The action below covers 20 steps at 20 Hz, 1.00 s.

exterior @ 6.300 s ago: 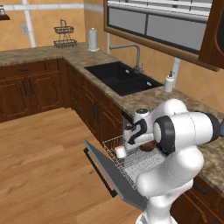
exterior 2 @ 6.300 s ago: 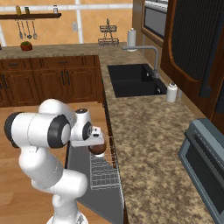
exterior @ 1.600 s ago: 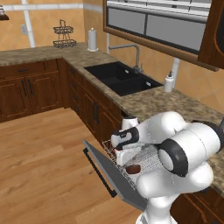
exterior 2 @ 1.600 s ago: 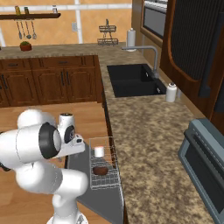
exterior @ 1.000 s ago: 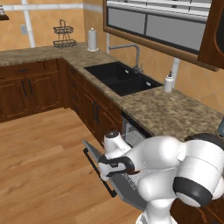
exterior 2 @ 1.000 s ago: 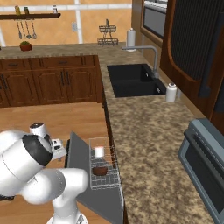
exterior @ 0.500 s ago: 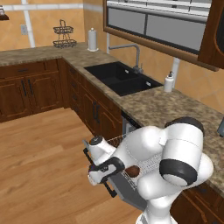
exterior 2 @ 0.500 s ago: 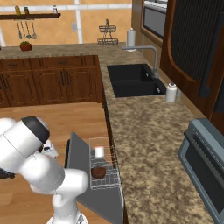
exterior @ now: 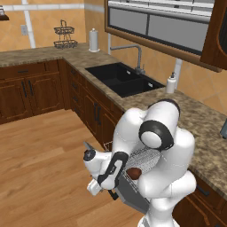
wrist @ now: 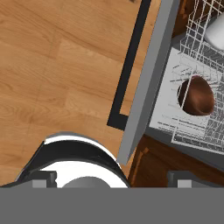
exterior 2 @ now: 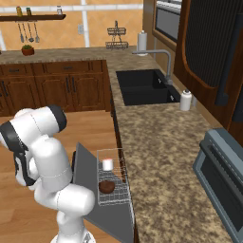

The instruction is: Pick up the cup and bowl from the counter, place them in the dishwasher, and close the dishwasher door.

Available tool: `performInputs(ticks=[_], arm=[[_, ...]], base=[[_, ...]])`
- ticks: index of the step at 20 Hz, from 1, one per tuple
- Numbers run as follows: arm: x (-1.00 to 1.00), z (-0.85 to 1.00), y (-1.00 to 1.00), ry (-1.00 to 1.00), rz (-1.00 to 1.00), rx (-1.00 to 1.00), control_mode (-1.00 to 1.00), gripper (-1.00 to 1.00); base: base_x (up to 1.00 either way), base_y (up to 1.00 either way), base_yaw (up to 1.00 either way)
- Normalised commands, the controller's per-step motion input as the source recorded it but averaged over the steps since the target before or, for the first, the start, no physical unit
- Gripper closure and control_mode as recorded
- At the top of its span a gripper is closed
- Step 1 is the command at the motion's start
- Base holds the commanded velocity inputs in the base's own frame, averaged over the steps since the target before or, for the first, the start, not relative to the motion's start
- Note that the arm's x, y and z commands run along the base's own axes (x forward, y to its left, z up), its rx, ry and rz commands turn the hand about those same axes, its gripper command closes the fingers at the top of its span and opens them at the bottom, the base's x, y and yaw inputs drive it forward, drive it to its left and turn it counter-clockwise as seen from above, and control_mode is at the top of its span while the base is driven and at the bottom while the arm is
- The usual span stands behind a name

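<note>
Pincer point(wrist: 112, 177) released, by the look of the hand view: tips set wide apart at the bottom, nothing between them. Hangs low over the wooden floor point(wrist: 52, 70), just outside the free edge of the dishwasher door point(wrist: 146, 87), beside the dark bar handle point(wrist: 129, 70), and looks clear of both.

Cup point(exterior 2: 107, 164) and bowl point(exterior 2: 106, 186) both off the counter point(exterior 2: 161, 142) and sitting in the white wire rack point(exterior 2: 114, 197) of the dishwasher point(exterior: 146, 157), cup upright at the far end, bowl nearer the robot, a little apart. Rack drawn out behind the part-open door.

Loading judged done; closing the door judged to be the step in hand, door still part-way open and sloping up steeply.

Next move probably calls for getting the tips under or against the handle edge, then sweeping up and in along the door's arc toward the cabinet front. Worth watching the drawn-out rack: may need to slide back in as the door rises, or could jam against it. Also worth keeping contact near the middle of the edge, so the push does not slip off a corner.
</note>
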Motion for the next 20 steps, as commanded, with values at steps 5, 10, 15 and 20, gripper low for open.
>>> performInputs(ticks=[5, 10, 15, 20], arm=[[0.23, -0.4, 0.17, 0.0, -0.03, -0.17, -1.0, -1.0], [0.2, -0.42, 0.39, -0.01, -0.06, -0.22, -1.0, -1.0], [0.32, -0.36, 0.15, -0.09, -0.08, -0.2, -1.0, -1.0], [0.59, -0.53, 0.24, -0.04, -0.06, -0.3, -1.0, -1.0]], base=[[0.0, 0.0, 0.0], [0.0, 0.0, 0.0], [0.0, 0.0, 0.0], [0.0, 0.0, 0.0]])
